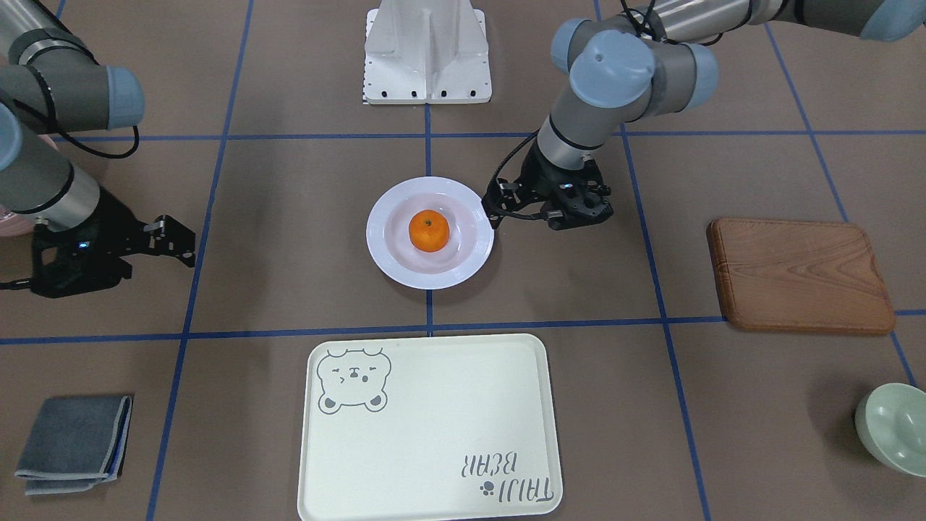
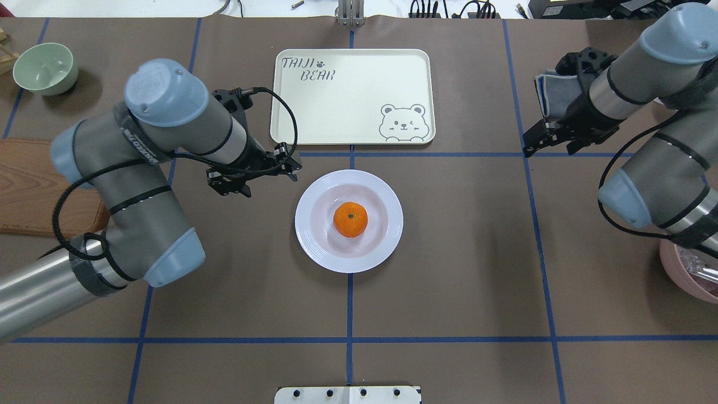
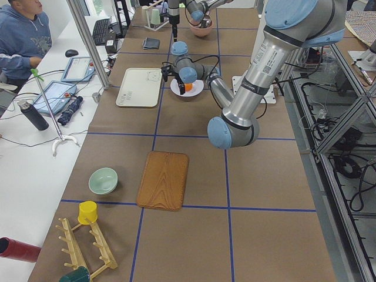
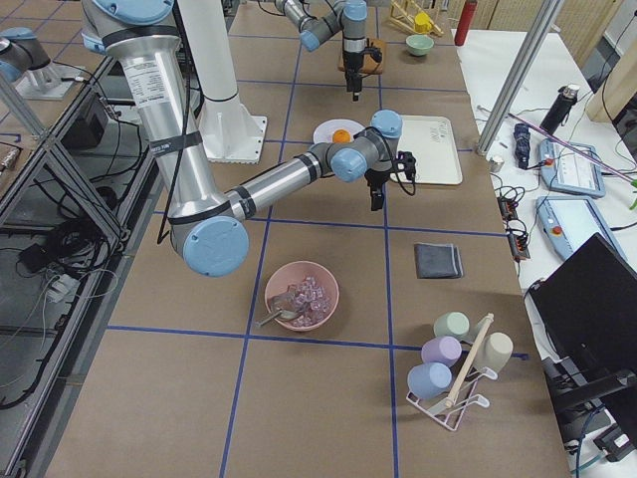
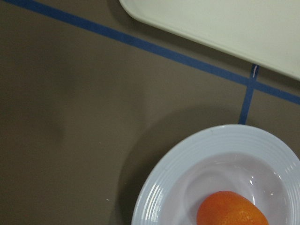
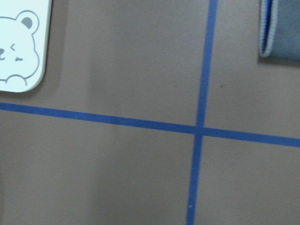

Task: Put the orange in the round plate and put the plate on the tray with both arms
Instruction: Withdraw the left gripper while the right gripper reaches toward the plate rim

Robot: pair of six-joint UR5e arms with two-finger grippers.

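Observation:
The orange [image 1: 429, 231] [image 2: 350, 219] lies in the middle of the round plate [image 1: 380, 242] [image 2: 305, 224], which stands on the table at its centre. My left gripper [image 1: 495, 206] [image 2: 289, 164] hovers well above the table, just beside the plate's rim on my left, looks open and holds nothing. The left wrist view shows the plate [image 5: 159, 197], the orange [image 5: 232, 211] and a tray corner [image 5: 225, 18]. The tray [image 1: 434, 434] [image 2: 359, 95] lies bare beyond the plate. My right gripper [image 1: 181, 242] [image 2: 533, 143] stands far off to my right, open and holding nothing.
A wooden board [image 1: 799, 275] and a pale-green bowl [image 1: 893, 427] lie on my left side. A folded grey cloth [image 1: 72, 441] lies far right, a pink bowl [image 2: 690, 269] near right. A person [image 3: 23, 35] sits beyond the table's far edge.

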